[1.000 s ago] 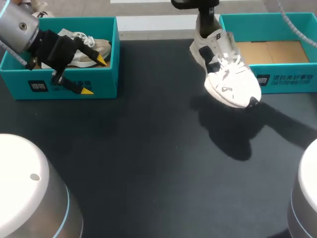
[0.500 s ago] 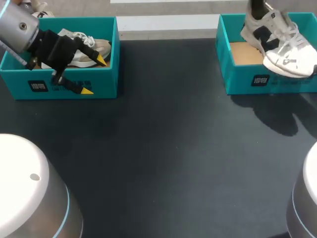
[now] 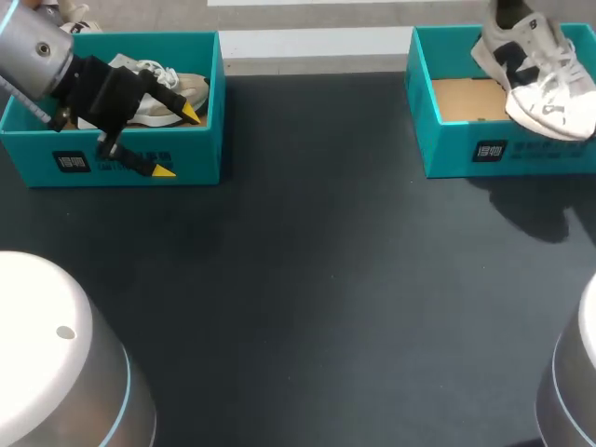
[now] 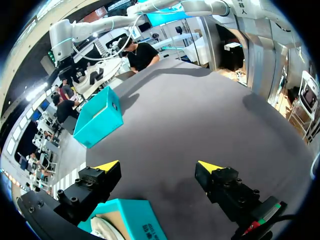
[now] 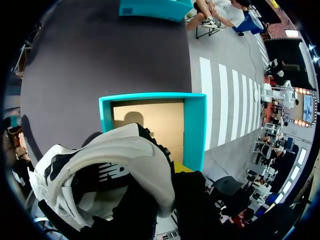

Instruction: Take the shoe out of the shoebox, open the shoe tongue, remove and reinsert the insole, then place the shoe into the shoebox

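Observation:
A white shoe with black panels (image 3: pixel 538 79) hangs tilted, toe down, over the right half of the open teal shoebox (image 3: pixel 466 149) at the far right. Its cardboard floor (image 3: pixel 466 98) is bare. In the right wrist view my right gripper (image 5: pixel 175 172) is shut on the shoe (image 5: pixel 100 170) at its heel collar, with the shoebox (image 5: pixel 195 125) straight beneath. My left gripper (image 3: pixel 177 142) stands open at the front wall of a second teal box (image 3: pixel 140 163) at the far left, nothing between its fingers (image 4: pixel 159 166). Far ahead of it are the shoe (image 4: pixel 97 75) and the right shoebox (image 4: pixel 97 122).
The left box holds a beige and white shoe (image 3: pixel 163 88); its corner (image 4: pixel 135 222) shows under my left gripper. The dark tabletop (image 3: pixel 307 261) stretches between the two boxes. My arms' white bases (image 3: pixel 56 363) sit at the near corners.
My right arm has carried the white shoe right and back, from above the table beside the right shoebox to over the box. The left arm has not moved.

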`<state>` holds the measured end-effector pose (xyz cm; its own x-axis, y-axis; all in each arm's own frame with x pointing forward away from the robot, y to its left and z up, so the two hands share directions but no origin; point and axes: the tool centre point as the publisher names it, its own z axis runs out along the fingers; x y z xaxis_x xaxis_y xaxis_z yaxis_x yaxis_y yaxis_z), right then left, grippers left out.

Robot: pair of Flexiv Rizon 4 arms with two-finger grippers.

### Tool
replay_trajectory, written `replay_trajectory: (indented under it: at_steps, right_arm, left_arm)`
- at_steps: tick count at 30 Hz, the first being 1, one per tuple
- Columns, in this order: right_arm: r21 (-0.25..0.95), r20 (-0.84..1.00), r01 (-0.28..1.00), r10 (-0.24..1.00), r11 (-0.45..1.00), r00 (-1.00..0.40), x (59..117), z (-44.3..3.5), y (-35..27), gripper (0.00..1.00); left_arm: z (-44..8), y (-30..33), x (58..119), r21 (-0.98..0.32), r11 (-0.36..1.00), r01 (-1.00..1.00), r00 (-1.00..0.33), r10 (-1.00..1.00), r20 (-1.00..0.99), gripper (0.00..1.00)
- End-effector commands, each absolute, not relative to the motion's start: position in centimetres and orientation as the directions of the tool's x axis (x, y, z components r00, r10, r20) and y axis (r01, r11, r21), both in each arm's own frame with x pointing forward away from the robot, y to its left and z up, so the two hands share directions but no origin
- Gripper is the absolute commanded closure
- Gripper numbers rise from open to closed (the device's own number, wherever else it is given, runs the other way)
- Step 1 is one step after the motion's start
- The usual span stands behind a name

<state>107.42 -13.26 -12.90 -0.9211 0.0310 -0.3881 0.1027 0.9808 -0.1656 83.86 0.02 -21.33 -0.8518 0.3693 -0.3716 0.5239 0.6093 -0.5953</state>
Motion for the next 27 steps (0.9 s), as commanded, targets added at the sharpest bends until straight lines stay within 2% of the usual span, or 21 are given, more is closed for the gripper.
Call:
replay_trajectory:
  at_steps: [1, 7, 9, 17, 24, 27]
  right_arm:
    - [-0.165, -0.391, 0.103, 0.03, 0.981, -0.92, 107.2, -12.8, -13.3, 1.0]
    - [-0.18, -0.394, 0.091, 0.013, 0.979, -0.919, 107.2, -13.1, -13.7, 1.0]
    - [-0.145, -0.396, 0.114, 0.048, 0.983, -0.917, 107.4, -13.3, -15.1, 1.0]
    - [-0.204, -0.375, 0.127, 0.043, 0.971, -0.926, 108.9, -14.3, -23.8, 1.0]
    - [-0.205, -0.29, 0.189, 0.125, 0.96, -0.949, 110.0, -16.8, -30.0, 1.0]
    - [-0.211, -0.276, 0.276, 0.214, 0.938, -0.937, 109.8, -17.6, -32.1, 1.0]
  left_arm:
    - [-21.3, 0.0, 83.8, -0.594, 0.61, 0.524, -0.852, 0.371, -0.371, 0.0]
    - [-21.3, 0.0, 83.8, -0.594, 0.61, 0.524, -0.852, 0.371, -0.371, 0.0]
    - [-21.3, 0.0, 83.8, -0.594, 0.61, 0.524, -0.852, 0.371, -0.371, 0.0]
    - [-21.3, 0.0, 83.8, -0.594, 0.61, 0.524, -0.852, 0.371, -0.371, 0.0]
    - [-21.3, 0.0, 83.8, -0.594, 0.61, 0.524, -0.852, 0.371, -0.371, 0.0]
    - [-21.3, 0.0, 83.8, -0.594, 0.61, 0.524, -0.852, 0.371, -0.371, 0.0]
